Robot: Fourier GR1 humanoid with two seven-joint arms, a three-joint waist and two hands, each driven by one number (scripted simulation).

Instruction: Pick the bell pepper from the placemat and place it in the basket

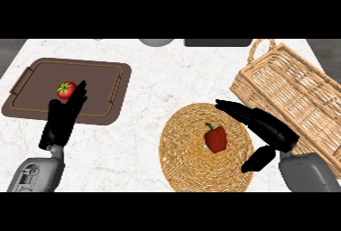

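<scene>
Bell pepper point(215, 138): red, green stem, lying on round woven placemat point(190, 167).
Basket point(293, 94): wicker, far right.
Right hand point(269, 131): released, fingers straight, just beside pepper.
Left hand point(63, 118): released, at left.

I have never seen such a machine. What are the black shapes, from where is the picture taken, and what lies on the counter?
The picture looks down from the robot's head onto a marble counter. The black shapes are its hands on grey forearms. The right hand is open beside a red bell pepper, which lies on a round woven placemat; it holds nothing. The left hand rests open near a brown tray holding a tomato. A wicker basket stands at the right.
</scene>
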